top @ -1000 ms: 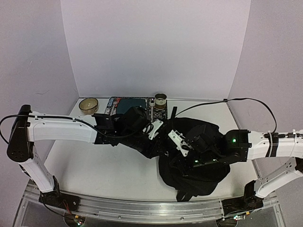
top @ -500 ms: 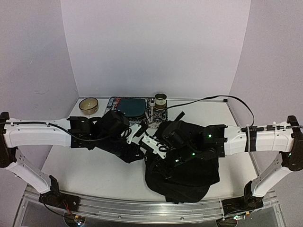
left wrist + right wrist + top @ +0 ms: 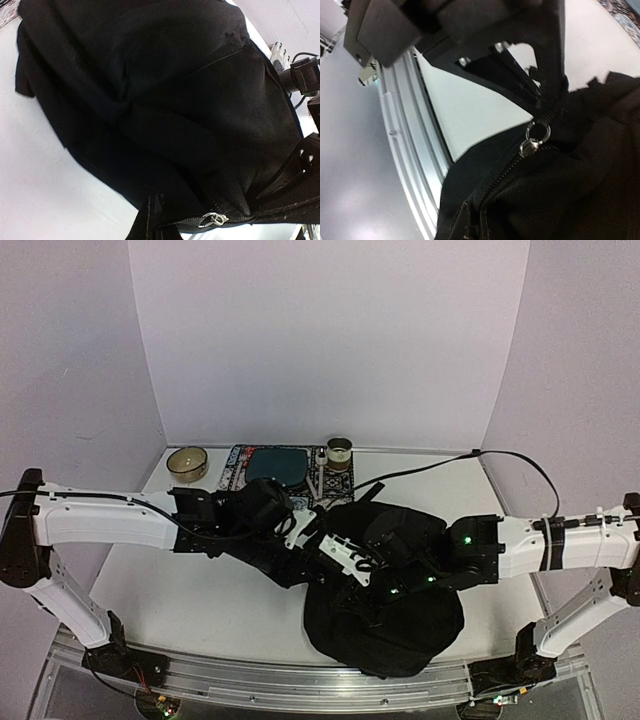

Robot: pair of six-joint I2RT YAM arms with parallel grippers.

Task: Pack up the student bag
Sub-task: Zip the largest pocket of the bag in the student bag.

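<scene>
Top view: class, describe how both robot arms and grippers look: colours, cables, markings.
Left arm and right arm: long white shells, black joints and wrists, thin black cables alongside. The right arm has a black band and small green lights. The left gripper and right gripper have white parts.

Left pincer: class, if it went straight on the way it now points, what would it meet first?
The bag. The left pincer looks shut on its black fabric, which fills the wrist view ahead. Beyond that fold the right pincer seems to face it, though depth is unclear.
</scene>
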